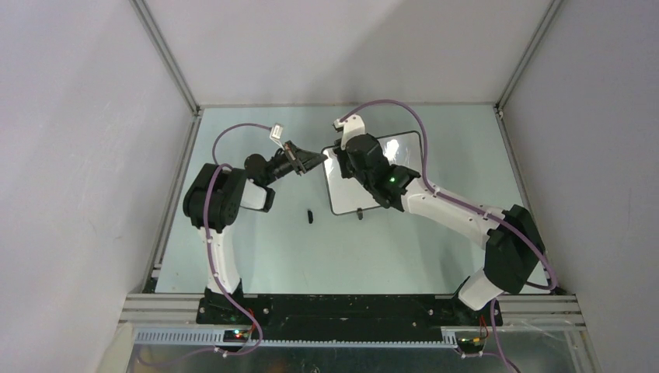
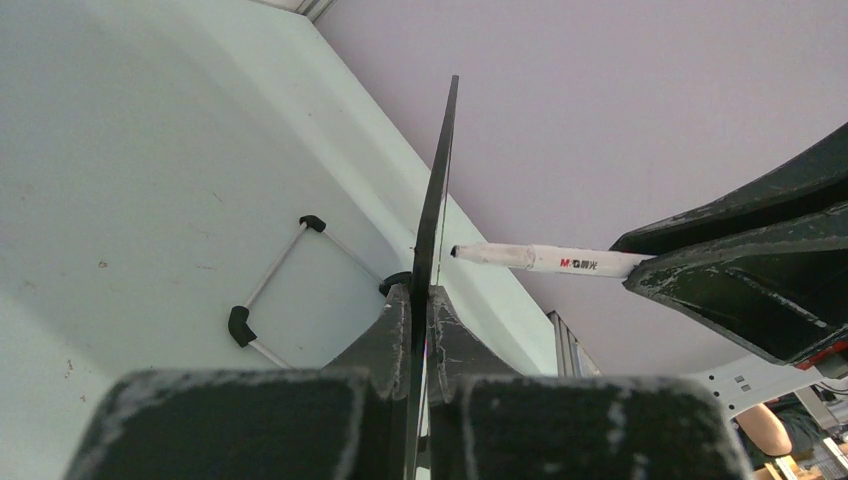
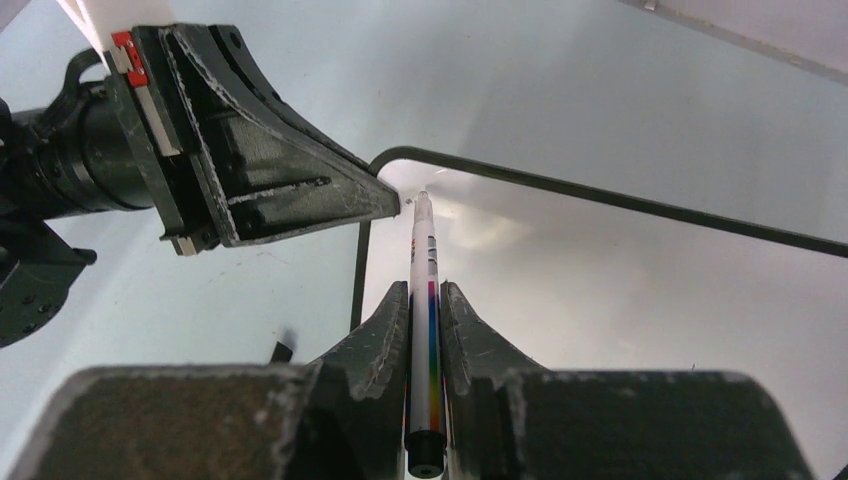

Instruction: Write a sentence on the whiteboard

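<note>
— Two claws are engaged. Where is the board (image 1: 346, 198) found?
— Toward 12 o'clock on the bench (image 1: 256, 256), its 9 o'clock edge pinched in the closed left claw (image 1: 313, 160).
— And the right claw (image 3: 425, 292)?
— Clamped tight on the marker (image 3: 423, 240), whose tip is set by the board's 10 o'clock corner. No letters are seen, so the first stroke is judged pending: the tip must be pressed down and drawn toward 3 o'clock, with the board held steady.
</note>
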### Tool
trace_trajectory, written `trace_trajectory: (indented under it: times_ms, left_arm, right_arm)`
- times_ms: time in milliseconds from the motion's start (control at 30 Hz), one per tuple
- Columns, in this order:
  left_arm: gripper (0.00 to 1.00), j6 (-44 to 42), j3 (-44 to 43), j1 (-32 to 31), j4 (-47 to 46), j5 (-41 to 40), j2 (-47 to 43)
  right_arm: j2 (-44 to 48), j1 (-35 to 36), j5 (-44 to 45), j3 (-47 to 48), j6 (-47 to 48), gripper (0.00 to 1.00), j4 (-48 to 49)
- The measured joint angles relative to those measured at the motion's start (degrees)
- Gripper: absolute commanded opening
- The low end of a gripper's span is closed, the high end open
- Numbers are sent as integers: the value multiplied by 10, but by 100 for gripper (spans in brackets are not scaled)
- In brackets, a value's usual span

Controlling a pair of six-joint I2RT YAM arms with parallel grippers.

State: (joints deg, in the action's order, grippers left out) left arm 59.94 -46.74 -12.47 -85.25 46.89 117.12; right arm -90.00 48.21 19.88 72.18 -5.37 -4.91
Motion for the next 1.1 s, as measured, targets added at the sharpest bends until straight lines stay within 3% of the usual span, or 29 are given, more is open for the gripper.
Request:
trace_trajectory:
  times_ms: [1100]
  left_arm:
    - [0,0,0,0,0,-1,0]
  right_arm:
    - [-23,2,15,22,3,0,-15]
